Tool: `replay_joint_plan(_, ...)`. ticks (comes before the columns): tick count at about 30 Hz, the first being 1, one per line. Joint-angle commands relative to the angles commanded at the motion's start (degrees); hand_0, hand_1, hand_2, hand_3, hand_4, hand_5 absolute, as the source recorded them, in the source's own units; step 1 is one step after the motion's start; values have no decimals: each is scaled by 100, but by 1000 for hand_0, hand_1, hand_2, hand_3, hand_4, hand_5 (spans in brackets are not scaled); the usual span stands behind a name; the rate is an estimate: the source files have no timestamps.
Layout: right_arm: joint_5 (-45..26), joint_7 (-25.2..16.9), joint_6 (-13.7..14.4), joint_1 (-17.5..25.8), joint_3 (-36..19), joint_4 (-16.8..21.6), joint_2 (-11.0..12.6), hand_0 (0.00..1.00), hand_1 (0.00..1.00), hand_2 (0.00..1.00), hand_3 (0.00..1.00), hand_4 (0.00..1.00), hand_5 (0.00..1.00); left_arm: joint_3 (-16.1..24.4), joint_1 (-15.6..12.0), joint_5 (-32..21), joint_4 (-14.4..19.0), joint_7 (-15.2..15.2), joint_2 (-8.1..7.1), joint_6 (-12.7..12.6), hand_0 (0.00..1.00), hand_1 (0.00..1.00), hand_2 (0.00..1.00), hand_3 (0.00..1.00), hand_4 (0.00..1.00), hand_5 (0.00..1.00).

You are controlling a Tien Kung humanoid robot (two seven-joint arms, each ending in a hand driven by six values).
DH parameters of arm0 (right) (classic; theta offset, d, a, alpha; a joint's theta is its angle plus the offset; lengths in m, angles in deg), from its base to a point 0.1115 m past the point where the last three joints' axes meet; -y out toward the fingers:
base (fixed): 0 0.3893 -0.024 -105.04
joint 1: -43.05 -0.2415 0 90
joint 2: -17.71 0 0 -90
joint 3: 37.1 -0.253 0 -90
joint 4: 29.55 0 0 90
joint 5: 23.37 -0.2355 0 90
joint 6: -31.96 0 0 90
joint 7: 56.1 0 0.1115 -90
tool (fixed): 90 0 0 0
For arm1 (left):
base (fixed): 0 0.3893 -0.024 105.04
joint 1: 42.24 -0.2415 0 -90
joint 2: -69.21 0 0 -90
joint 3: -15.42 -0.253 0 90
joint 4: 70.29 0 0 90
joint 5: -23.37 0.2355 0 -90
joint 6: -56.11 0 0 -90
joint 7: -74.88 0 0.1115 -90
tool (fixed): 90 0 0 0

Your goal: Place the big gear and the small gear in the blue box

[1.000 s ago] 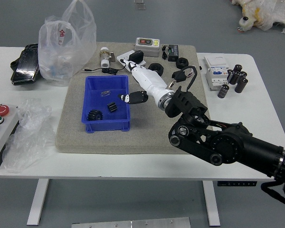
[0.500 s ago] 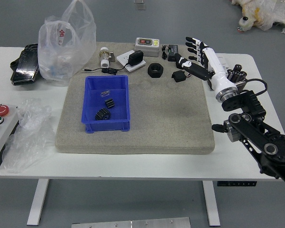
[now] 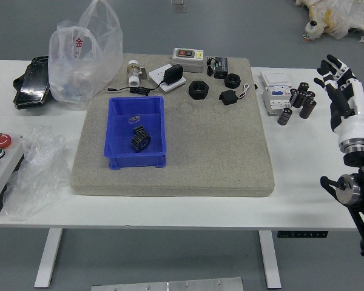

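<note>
The right hand (image 3: 338, 76) is over the table's right edge with its fingers spread and nothing in them. In the blue box (image 3: 135, 160), left of the mat's middle, lies the big black gear (image 3: 141, 141). The small black gear (image 3: 138, 130) lies against its upper side, the two touching or overlapping. A small metallic wire-like piece (image 3: 134, 119) is also on the box floor, farther back. The left hand is out of view.
Along the mat's back are a bottle (image 3: 133, 73), an adapter (image 3: 173, 74), black rings (image 3: 198, 90) and a grey device (image 3: 188, 59). Black cylinders (image 3: 284, 116) and a white box (image 3: 276, 94) stand right. Plastic bags (image 3: 87, 54) and a button panel (image 3: 1, 163) are left.
The right hand has moved from over the blue box to the table's right edge. Inside the box the big gear has shifted right, up against the small gear.
</note>
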Motion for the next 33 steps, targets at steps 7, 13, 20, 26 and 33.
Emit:
replay_joint_plan(7, -70, -127, -89, 73, -159, 43, 27, 752, 798, 807, 749, 755, 478, 16, 28, 24, 0, 0, 26, 15, 643, 616, 584, 646, 650, 301)
replay_joint_plan(13, -104, -229, -133, 103, -123, 64, -20, 756, 798, 806, 744, 756, 485, 89, 40, 115, 4, -35, 34, 24, 643, 616, 585, 647, 651, 300)
replay_joint_plan(20, 82, -261, -139, 226, -241, 167, -18, 754, 794, 797, 737, 757, 501, 91, 117, 198, -10, -16, 43, 61, 643, 616, 585, 647, 651, 301)
replay_joint_plan(26, 911, -80, 40, 312, -401, 405, 37, 758, 788, 790, 731, 756, 504, 44, 162, 190, -29, 33, 20, 80, 643, 616, 585, 647, 651, 302)
replay_joint_plan(33, 1382, -168, 46, 431, -462, 418, -13, 751, 750, 754, 711, 752, 511, 9, 110, 115, -34, 37, 34, 85, 643, 583, 565, 647, 651, 302)
